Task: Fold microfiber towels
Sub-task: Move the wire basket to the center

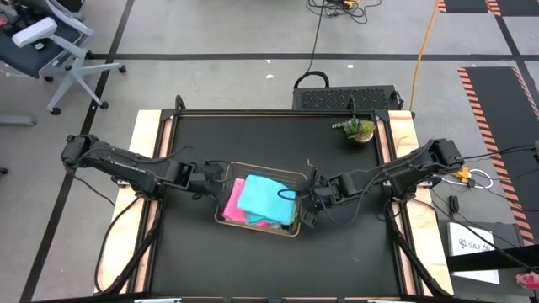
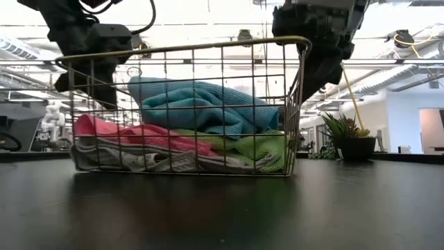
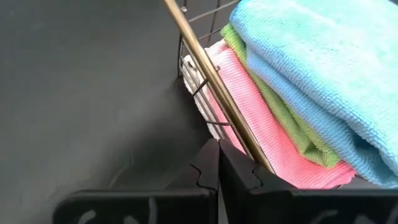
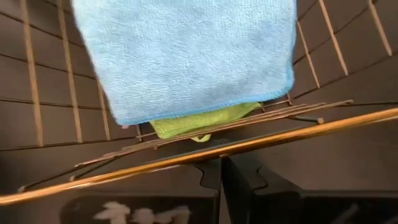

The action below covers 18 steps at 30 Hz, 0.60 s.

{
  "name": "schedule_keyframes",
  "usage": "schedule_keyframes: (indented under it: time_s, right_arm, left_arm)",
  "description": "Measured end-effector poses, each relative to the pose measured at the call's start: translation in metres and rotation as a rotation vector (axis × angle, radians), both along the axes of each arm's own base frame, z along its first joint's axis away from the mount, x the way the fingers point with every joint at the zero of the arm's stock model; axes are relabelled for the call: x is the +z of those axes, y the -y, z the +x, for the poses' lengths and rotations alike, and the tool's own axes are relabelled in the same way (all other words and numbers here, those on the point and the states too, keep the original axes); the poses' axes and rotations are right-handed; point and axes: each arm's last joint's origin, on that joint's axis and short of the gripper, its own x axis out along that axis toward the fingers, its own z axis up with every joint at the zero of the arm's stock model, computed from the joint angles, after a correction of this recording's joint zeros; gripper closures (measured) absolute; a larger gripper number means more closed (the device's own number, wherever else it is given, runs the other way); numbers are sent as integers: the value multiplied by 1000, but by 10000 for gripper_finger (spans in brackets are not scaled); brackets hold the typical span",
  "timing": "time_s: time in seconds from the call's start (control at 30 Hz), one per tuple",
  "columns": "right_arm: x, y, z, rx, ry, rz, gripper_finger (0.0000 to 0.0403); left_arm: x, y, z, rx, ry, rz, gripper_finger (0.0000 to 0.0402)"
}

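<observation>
A wire mesh basket (image 1: 261, 168) with a brass rim (image 2: 180, 47) stands mid-table on its bottom. In it lie the folded microfiber towels, stacked: light blue (image 1: 265, 195) on top, lime green (image 2: 263, 149) and pink (image 1: 232, 206) under it, and a pale grey-white one (image 2: 139, 161) at the bottom. My left gripper (image 1: 217, 179) is shut at the basket's left end, slanting down. In the left wrist view its fingers (image 3: 217, 171) are just outside the rim. My right gripper (image 1: 310, 204) is shut at the basket's right end. Its fingertips (image 4: 221, 168) are close before the rim. My left gripper's fingers slant down at the basket's left-end rim (image 3: 252, 152), which runs behind one fingertip; whether they touch it I cannot tell. My right gripper's shut fingertips stand right at the right-end rim (image 4: 211, 154), coming from the table's right and above; touch cannot be told.
A small potted plant (image 1: 358, 129) stands at the far right of the black table top (image 1: 210, 261). Bare table lies in front of the basket and to both sides. Wooden side strips (image 1: 145, 151) edge the table.
</observation>
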Motion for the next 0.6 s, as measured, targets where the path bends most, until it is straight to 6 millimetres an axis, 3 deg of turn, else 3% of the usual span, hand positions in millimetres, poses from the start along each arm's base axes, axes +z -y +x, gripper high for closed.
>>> schedule_keyframes:
  time_s: [0.3, 0.6]
  right_arm:
    - [-3, 32, -10, -8, -150, -93, 403]
    - [28, 67, -32, -97, -119, -204, 403]
  left_arm:
    - [-4, -16, 18, 7, 72, 34, 392]
    - [-12, -28, 33, -32, 84, 35, 392]
